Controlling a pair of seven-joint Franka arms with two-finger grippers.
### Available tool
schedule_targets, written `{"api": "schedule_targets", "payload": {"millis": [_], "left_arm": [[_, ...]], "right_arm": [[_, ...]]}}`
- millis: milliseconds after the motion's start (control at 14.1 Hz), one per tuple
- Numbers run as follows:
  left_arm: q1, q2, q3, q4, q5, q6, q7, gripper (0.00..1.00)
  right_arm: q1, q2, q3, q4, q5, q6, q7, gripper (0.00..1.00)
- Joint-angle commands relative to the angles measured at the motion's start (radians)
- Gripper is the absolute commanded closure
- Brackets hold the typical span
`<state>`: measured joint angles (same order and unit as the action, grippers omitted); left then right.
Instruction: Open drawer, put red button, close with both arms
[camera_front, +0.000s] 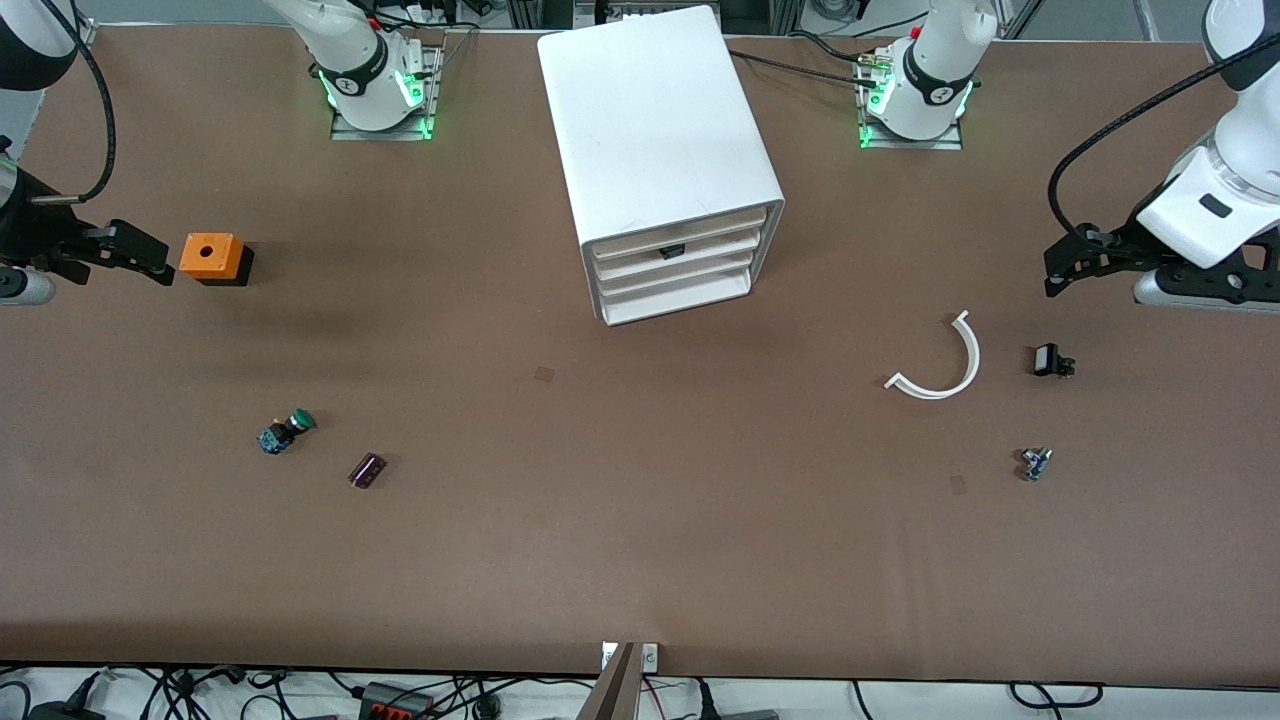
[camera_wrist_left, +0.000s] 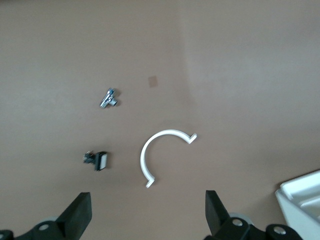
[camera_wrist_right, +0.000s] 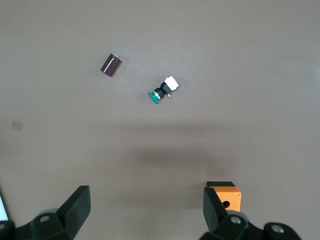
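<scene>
Left gripper (camera_front: 1055, 270) and right gripper (camera_front: 160, 262) are held wide open, empty, over opposite table ends. Middle white plastic tray drawer (camera_front: 690, 265) is shut. No red button is seen, so the green-capped push-button switch (camera_front: 288, 430) could be grabbed wrongly.

No words, brand names or numbers can be read anywhere in the three views. The only sign-like marks are small round emblems on the dark bands low on the two arms, one on the right arm (camera_front: 349, 84) and one on the left arm (camera_front: 941, 95); their design cannot be made out.
</scene>
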<state>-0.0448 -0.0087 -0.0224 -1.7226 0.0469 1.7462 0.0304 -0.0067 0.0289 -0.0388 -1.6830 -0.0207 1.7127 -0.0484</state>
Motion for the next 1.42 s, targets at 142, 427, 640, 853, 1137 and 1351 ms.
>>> {"api": "schedule_targets", "payload": {"millis": [142, 427, 640, 853, 1137, 1351], "left_arm": [[-0.007, -0.004, -0.016, 0.046, 0.028, -0.076, 0.051, 0.0], [-0.009, -0.004, -0.016, 0.046, 0.028, -0.079, 0.042, 0.0], [-0.01, -0.002, -0.016, 0.048, 0.028, -0.079, 0.039, 0.0], [-0.015, -0.002, -0.017, 0.048, 0.028, -0.08, 0.04, 0.0], [-0.017, -0.002, -0.017, 0.048, 0.025, -0.085, 0.039, 0.0], [-0.01, 0.004, -0.016, 0.051, -0.028, -0.085, 0.036, 0.0]], "right_arm": [[-0.007, -0.012, 0.011, -0.009, 0.001, -0.007, 0.004, 0.0], [-0.007, -0.012, 0.011, -0.009, 0.001, -0.007, 0.004, 0.0], [-0.007, -0.012, 0.011, -0.009, 0.001, -0.007, 0.004, 0.0], [-0.007, -0.012, 0.011, -0.009, 0.001, -0.007, 0.004, 0.0], [-0.007, -0.011, 0.011, -0.009, 0.001, -0.005, 0.002, 0.0], [-0.007, -0.011, 0.011, -0.009, 0.001, -0.005, 0.002, 0.0]]}}
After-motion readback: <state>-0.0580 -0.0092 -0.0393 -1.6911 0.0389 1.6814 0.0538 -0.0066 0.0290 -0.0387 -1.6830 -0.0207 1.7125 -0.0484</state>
